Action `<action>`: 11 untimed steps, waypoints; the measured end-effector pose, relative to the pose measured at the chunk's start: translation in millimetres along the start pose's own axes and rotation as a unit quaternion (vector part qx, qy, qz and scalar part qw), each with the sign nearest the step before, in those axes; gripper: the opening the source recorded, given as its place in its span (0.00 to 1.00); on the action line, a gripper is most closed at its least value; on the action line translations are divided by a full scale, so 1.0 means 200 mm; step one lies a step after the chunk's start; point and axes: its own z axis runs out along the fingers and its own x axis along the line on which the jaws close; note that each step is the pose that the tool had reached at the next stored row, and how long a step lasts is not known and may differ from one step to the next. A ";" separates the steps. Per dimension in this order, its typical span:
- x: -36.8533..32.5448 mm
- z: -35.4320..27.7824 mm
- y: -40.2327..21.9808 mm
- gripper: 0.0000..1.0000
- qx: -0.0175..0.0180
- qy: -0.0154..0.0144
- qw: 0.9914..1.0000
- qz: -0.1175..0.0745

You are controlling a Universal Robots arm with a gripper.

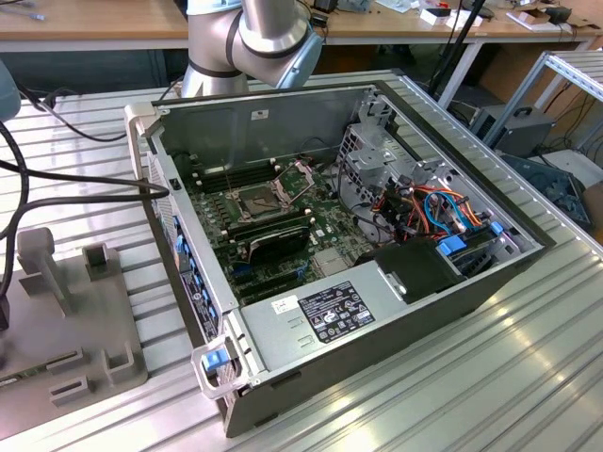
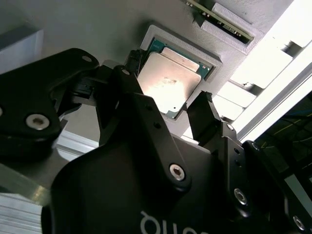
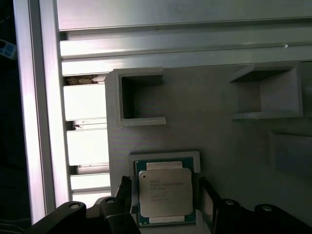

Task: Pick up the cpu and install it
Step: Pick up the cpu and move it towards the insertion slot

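Surface: ribbed aluminium table [image 1: 490, 377] carrying an open computer case [image 1: 377, 311] with its green motherboard [image 1: 283, 235] exposed; a grey fixture block [image 1: 66, 311] at about nine o'clock from the case, on the exterior view's left; robot arm [image 1: 254, 38] at about twelve o'clock. Item: cpu [image 2: 168, 83] [image 3: 165, 195], silver top upward, lying flat in a square recessed pocket [image 2: 214, 61] [image 3: 195, 157] of a grey holder, in both wrist views. Gripper [image 2: 169, 88] [image 3: 165, 192]: black fingers [image 2: 204, 114] [image 3: 207, 195] spread apart, one either side of the cpu, holding nothing; contact with its edges cannot be told.
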 end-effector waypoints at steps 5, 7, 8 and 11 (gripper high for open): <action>-0.002 0.004 0.000 0.66 0.001 0.000 1.000 0.000; -0.002 0.005 0.000 0.66 0.001 0.000 1.000 -0.001; -0.002 0.005 0.000 0.66 0.001 0.000 1.000 -0.001; -0.002 0.005 0.000 0.66 0.001 0.000 1.000 -0.001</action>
